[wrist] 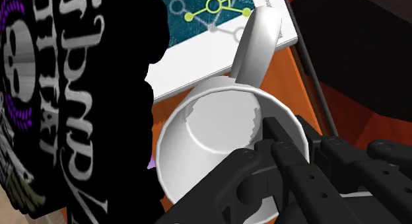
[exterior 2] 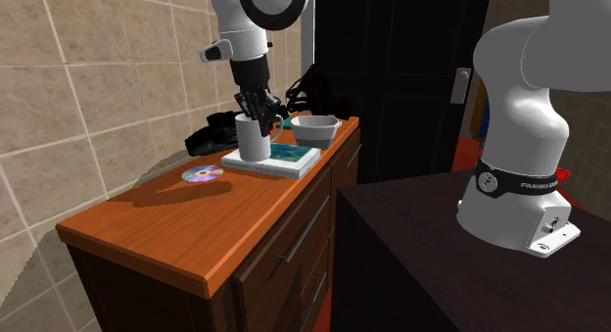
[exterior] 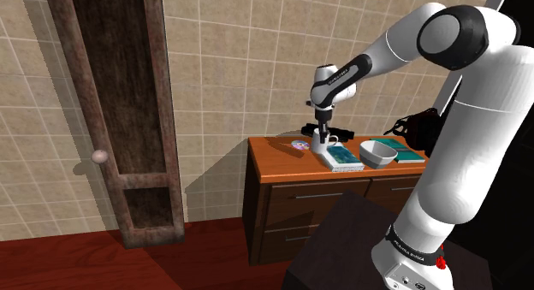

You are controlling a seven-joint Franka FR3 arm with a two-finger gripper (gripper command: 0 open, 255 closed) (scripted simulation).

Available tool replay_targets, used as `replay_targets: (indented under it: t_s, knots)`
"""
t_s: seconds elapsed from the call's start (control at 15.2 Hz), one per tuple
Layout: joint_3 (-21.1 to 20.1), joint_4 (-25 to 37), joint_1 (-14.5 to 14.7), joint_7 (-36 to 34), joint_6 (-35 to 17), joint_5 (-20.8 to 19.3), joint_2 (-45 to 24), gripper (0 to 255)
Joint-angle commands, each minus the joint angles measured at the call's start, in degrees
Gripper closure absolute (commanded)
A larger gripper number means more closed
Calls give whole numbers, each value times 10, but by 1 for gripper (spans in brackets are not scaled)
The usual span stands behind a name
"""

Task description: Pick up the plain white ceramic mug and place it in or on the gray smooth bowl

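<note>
The white mug [exterior 2: 253, 137] is upright just beside a teal-and-white book [exterior 2: 284, 162] that lies flat on the orange-brown top of the bench [exterior 2: 166, 222], a low cabinet with dark drawers set against a tiled wall. The arm comes down from above, and the tool [exterior 2: 260, 113] sits at the mug's rim, on the side away from the bowl. In the wrist view the tool [wrist: 290, 133] straddles the wall of the mug [wrist: 211, 133], one finger inside the cup and the other outside, and it appears to clasp that wall. The handle [wrist: 254, 44] points away from the fingers, over the book's white margin. The mug's base is off the book, beside its edge. The pale grey bowl [exterior 2: 316, 130] stands on the bench just beside the book, apart from the mug. In the shoulder view the bowl [exterior: 377, 152] lies to the right of the mug [exterior: 323, 144], with a second teal book [exterior: 404, 150] behind it. A shiny disc [exterior 2: 203, 174] lies flat on the bench on the mug's other side, and a crumpled black thing [exterior 2: 209, 137] sits near the wall. A dark wooden door [exterior: 120, 117] stands at the shoulder view's left.
</note>
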State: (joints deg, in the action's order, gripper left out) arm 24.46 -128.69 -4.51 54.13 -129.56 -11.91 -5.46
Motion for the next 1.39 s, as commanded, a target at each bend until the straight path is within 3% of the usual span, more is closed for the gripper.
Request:
replay_targets:
  t_s: [0.0,1.06,1.32]
  knots:
    - [0,7,1,-1,16,-3,11,255]
    - [-4,63,7,3,134,-17,76,255]
    - [22,34,-19,43,125,-39,107,255]
